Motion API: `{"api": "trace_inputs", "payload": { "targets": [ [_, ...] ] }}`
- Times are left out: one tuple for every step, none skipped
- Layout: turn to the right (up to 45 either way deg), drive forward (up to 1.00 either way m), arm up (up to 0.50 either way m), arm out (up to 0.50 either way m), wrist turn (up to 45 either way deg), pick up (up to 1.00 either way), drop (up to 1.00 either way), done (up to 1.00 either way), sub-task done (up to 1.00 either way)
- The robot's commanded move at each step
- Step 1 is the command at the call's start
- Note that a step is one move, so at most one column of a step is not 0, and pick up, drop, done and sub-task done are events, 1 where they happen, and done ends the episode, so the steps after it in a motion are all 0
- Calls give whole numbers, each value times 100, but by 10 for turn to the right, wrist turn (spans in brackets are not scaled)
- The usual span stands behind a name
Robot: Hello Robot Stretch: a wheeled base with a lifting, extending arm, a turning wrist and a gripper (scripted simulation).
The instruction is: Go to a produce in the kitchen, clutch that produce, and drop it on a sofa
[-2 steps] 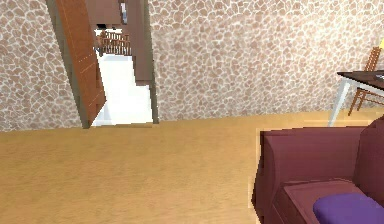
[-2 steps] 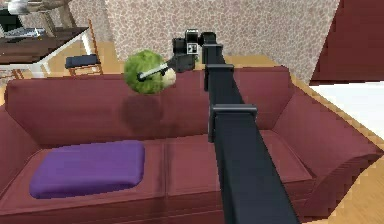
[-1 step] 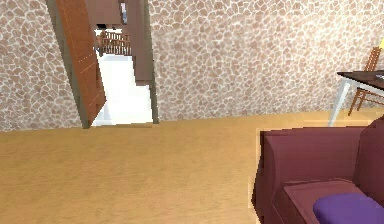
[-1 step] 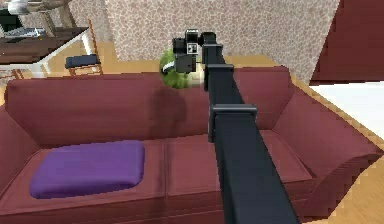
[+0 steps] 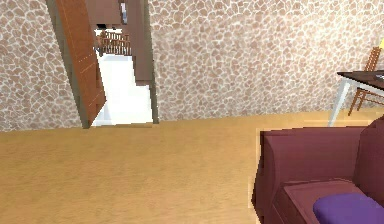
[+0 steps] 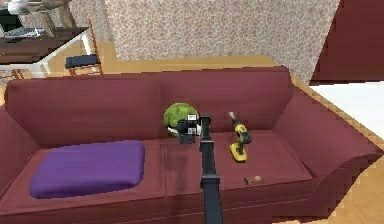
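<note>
- Sofa: one, maroon, across the arm side view; one end also at the forward view's lower right
- Cushion: one, purple, on the seat at the arm side view's left
- Produce: one green round head, against the sofa's back near the seat's middle, at the gripper's far end
- Arm: one dark bar rising from the bottom edge
- Gripper: one, just below the produce; jaw state cannot be told, nor whether it holds anything
- Tool: one, yellow and black, drill-shaped, on the seat right of the arm
- Brown scrap: one, small, near the seat's front
- Door: one, brown, swung open
- Table: one, at the forward view's right edge
</note>
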Motion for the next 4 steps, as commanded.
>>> {"api": "trace_inputs", "payload": {
  "targets": [
    [0,0,-32,0,0,0,0,0,0],
    [0,0,0,0,0,0,100,0,0],
    [0,0,10,0,0,0,0,0,0],
    [0,0,0,-8,0,0,0,0,0]
  ]
}}
